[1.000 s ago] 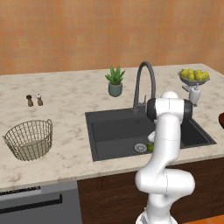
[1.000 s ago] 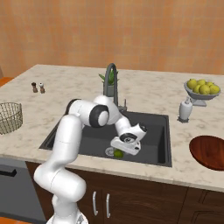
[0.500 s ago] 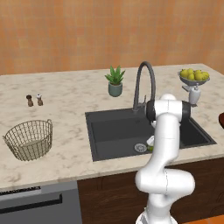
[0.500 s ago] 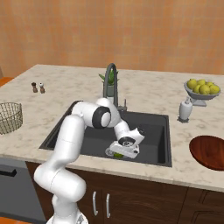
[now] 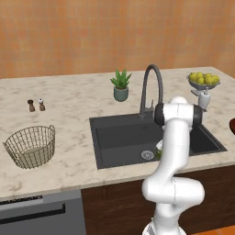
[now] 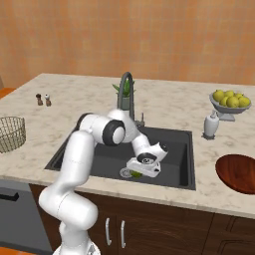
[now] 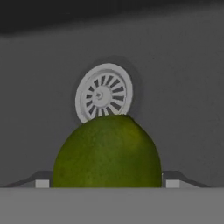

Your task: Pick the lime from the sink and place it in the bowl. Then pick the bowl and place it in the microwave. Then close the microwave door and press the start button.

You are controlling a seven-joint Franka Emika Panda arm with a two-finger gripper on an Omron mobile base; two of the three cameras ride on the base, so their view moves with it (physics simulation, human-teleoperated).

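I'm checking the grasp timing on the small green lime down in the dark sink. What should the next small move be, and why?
Probably lift the small round green lime. In the hand view it sits centred between the two light grey fingertips, on the floor of the dark grey sink by the round steel drain, and the jaws already grip it.

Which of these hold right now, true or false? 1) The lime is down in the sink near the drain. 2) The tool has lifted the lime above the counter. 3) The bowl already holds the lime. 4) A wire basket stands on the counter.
1) True: the lime lies in the sink beside the drain.
2) False: the tool is low inside the basin, fingertips flanking the lime.
3) False: the bowl looks empty.
4) True: the wire basket stands on the counter.
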